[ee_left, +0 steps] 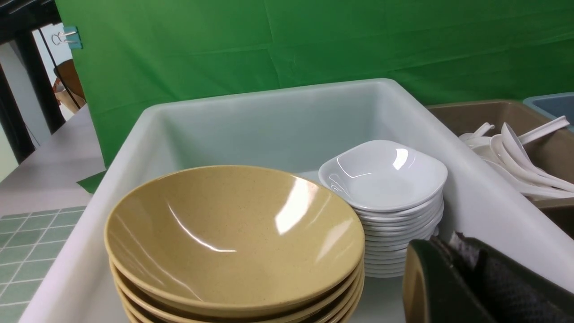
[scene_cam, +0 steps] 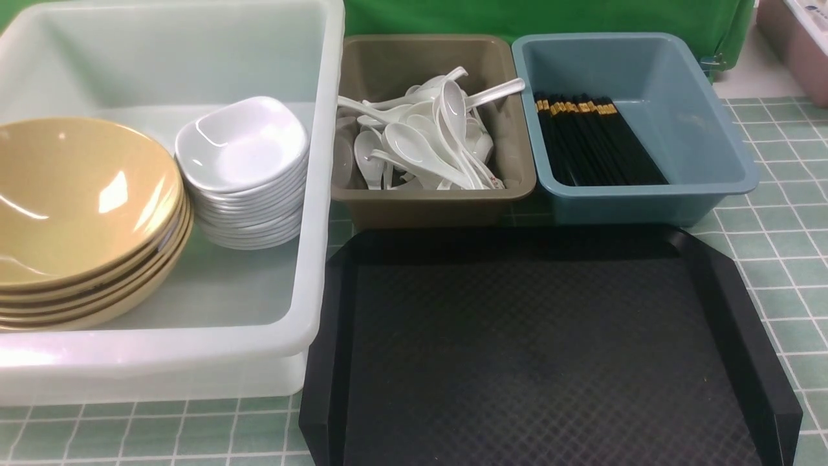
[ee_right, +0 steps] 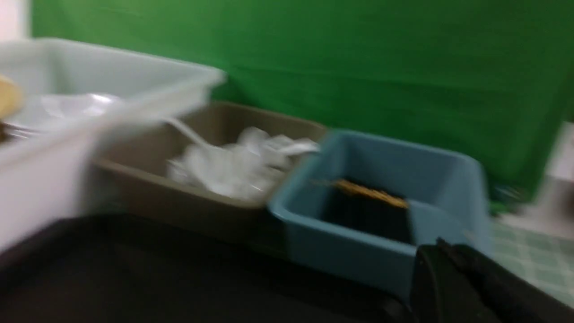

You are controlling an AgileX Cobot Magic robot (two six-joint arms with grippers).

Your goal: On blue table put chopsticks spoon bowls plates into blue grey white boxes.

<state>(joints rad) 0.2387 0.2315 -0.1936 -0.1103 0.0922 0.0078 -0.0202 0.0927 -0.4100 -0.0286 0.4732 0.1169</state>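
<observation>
Right wrist view blurred; spoons (ee_right: pixel 233 168) a white smear.

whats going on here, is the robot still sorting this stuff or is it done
It looks about finished. The tan bowls and white plates sit stacked in the white tub, the spoons are piled in the grey box, and the chopsticks lie in the blue box. The black tray in front holds nothing. Both grippers are shut and carry nothing; only the wrist views show parts of them.
</observation>
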